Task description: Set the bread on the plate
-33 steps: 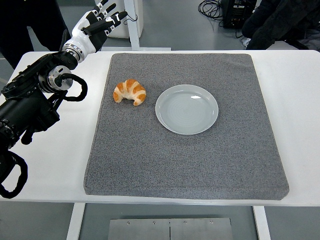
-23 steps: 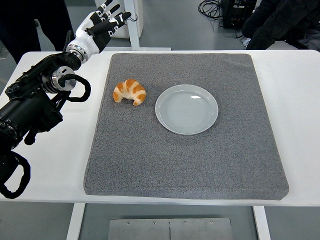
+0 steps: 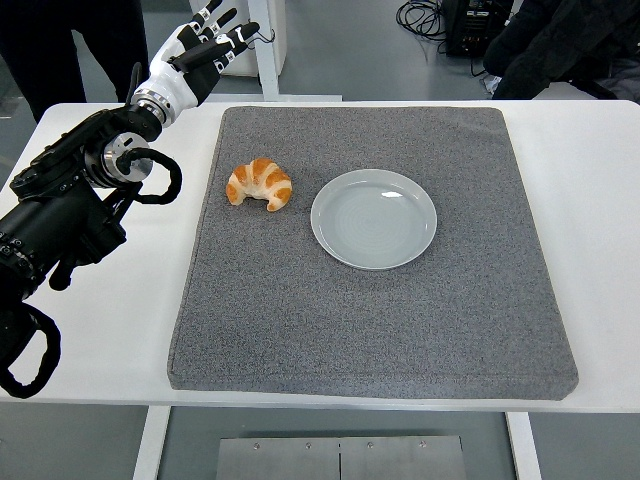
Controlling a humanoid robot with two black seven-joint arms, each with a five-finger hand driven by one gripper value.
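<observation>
Left hand: still far left.
Fingers: spread apart, empty.
Bread: on mat, just left of plate.

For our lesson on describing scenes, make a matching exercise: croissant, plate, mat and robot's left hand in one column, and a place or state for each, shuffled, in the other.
Things:
1. croissant
2. plate
3. mat
4. left hand

Descriptions:
A. grey, covers the middle of the white table
B. raised beyond the table's far left corner, fingers spread, holding nothing
C. empty, pale, round
D. lies on the mat, left of the plate

Pairs: 1-D, 2-C, 3-A, 4-B
</observation>
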